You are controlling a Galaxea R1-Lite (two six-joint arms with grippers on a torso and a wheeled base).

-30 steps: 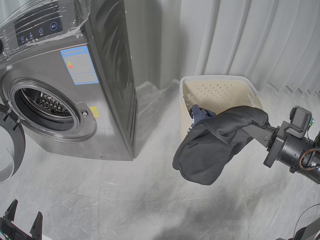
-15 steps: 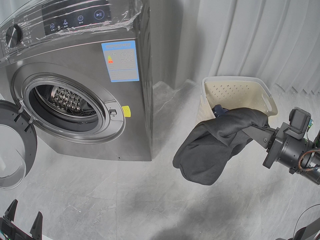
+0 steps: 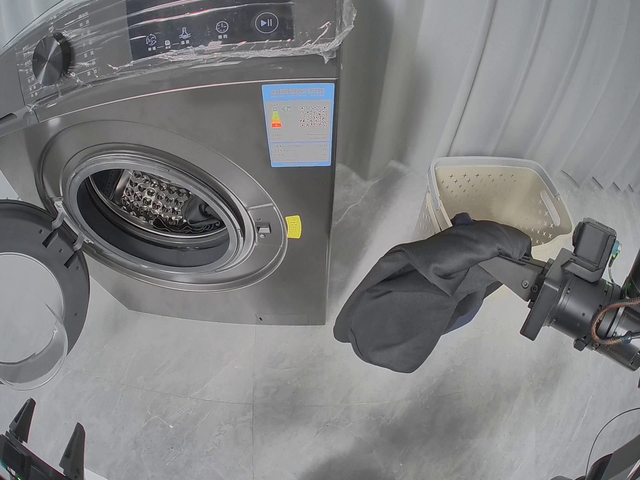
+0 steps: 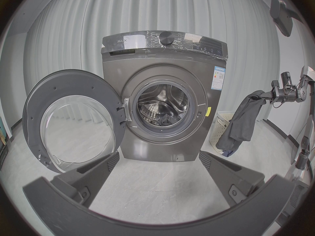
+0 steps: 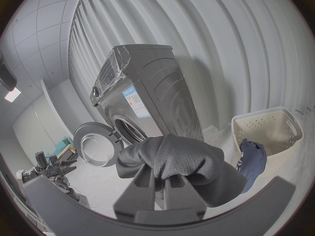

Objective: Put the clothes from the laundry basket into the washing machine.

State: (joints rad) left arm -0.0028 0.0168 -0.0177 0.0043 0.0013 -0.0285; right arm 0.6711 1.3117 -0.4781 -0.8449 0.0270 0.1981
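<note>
My right gripper (image 3: 517, 266) is shut on a dark grey garment (image 3: 420, 295), which hangs in the air in front of the cream laundry basket (image 3: 500, 191). From the right wrist, the fingers (image 5: 146, 184) pinch the garment's fold (image 5: 183, 161). A dark blue garment (image 5: 252, 161) dangles beside it, near the basket (image 5: 272, 128). The grey washing machine (image 3: 200, 141) stands to the left with its door (image 3: 33, 295) swung open and dark clothing (image 3: 200, 218) in the drum. My left gripper (image 3: 47, 438) is open, low at the near left, and faces the drum (image 4: 162, 104).
White curtains (image 3: 520, 68) run behind the machine and the basket. Bare grey floor tiles (image 3: 253, 395) lie between me and the machine. The open door (image 4: 72, 115) juts out on the machine's left side.
The head camera has turned toward the washing machine, so machine and basket sit further right in the picture. My right gripper still holds the grey garment; the left gripper has moved a little at the same height.
</note>
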